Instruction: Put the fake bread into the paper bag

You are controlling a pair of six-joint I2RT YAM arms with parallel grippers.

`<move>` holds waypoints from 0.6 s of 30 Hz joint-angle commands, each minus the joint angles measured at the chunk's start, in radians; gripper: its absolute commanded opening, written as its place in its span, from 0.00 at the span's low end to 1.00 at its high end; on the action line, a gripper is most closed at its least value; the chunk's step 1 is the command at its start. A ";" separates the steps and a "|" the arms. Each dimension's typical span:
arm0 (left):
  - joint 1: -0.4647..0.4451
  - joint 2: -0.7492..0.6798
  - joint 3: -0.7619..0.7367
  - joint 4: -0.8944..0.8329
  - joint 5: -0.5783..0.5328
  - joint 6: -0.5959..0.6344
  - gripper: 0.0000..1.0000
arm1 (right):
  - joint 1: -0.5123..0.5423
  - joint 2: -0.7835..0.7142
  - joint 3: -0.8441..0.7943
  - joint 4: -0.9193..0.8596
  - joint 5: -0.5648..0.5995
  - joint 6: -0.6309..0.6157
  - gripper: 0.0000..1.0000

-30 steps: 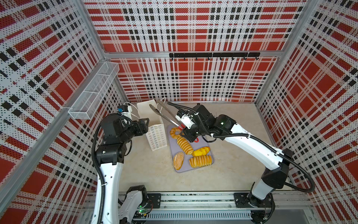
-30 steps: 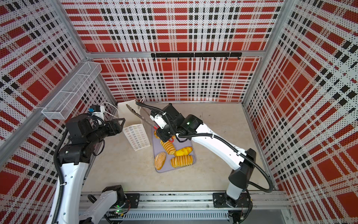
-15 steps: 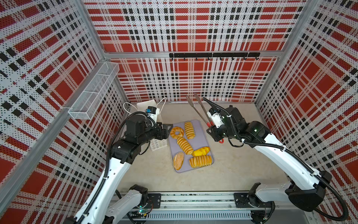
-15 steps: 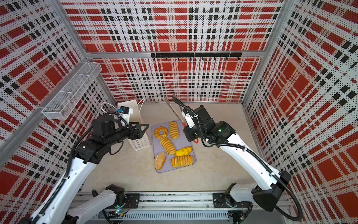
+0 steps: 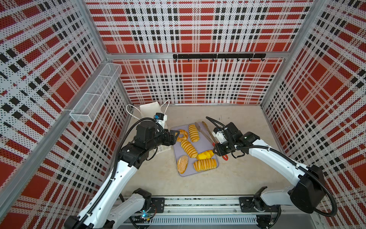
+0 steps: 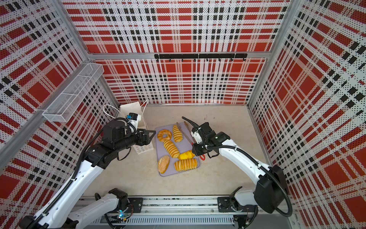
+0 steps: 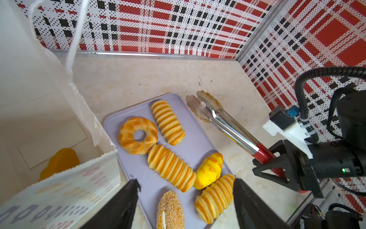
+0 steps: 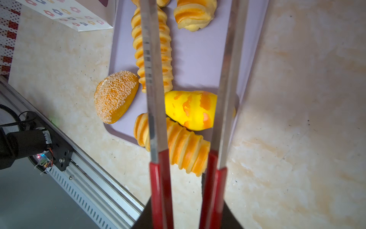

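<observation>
Can read no word, brand or number anywhere. On the narrow side of the paper bag (image 8: 65, 14), only rows of small coloured flower-like rings (a printed pattern, not letters). Along one metal arm of the tongs (image 8: 147, 53), a row of small dark marks, too blurred to make out as text or digits. Nothing legible on the plaid walls either.

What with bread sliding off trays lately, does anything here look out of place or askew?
The seeded bun lies close to the tray's edge, but still on the tray. Nothing looks spilled or damaged.
</observation>
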 commanded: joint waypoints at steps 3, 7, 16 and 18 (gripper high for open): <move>-0.010 -0.023 -0.008 0.001 0.021 0.026 0.81 | -0.028 0.019 0.000 0.087 -0.040 0.001 0.31; -0.012 -0.015 -0.007 -0.015 0.031 0.038 0.98 | -0.032 0.030 0.009 0.082 -0.033 -0.001 0.31; -0.023 -0.015 -0.003 -0.043 0.032 0.041 0.98 | -0.043 0.036 -0.038 0.074 -0.065 -0.003 0.31; -0.028 -0.015 -0.003 -0.049 0.026 0.038 0.98 | -0.043 0.043 -0.050 0.081 -0.084 -0.002 0.31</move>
